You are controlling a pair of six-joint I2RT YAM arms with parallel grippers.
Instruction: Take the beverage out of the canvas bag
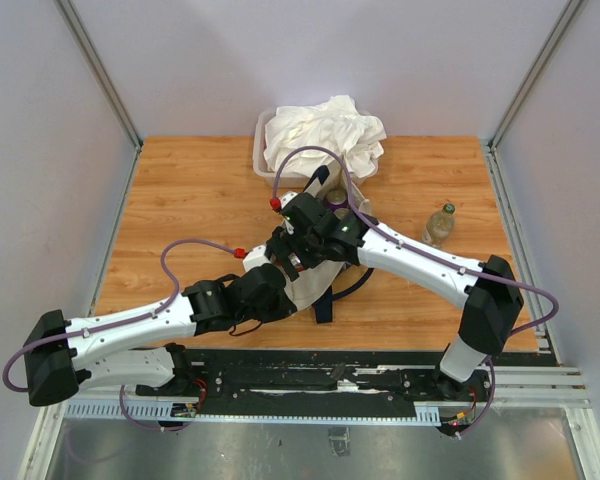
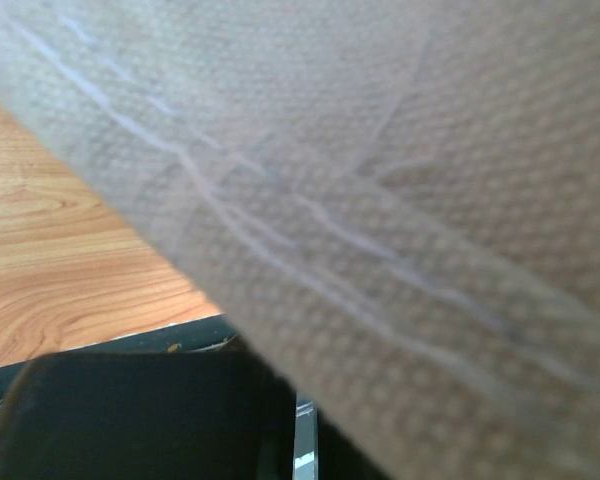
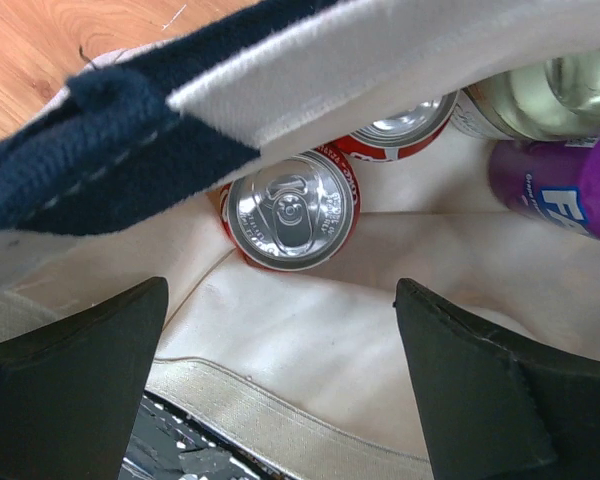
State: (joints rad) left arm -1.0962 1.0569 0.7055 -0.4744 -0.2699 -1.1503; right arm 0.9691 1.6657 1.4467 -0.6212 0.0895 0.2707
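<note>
My right hand [image 3: 280, 300] spread wide over mouth of canvas bag [image 1: 315, 285], mid-worktop [image 1: 180, 200]. Red can [image 3: 292, 212] upright inside bag, below open fingers. My left hand [image 1: 278, 282] closed, against bag's near side.

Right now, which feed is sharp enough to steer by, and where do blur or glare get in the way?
Left wrist: canvas bag fills the frame, too close, soft. Right wrist: red can sharp, mild glare on its lid; navy strap in front blurred. Top external: even light, crisp, soft shadows only.
</note>
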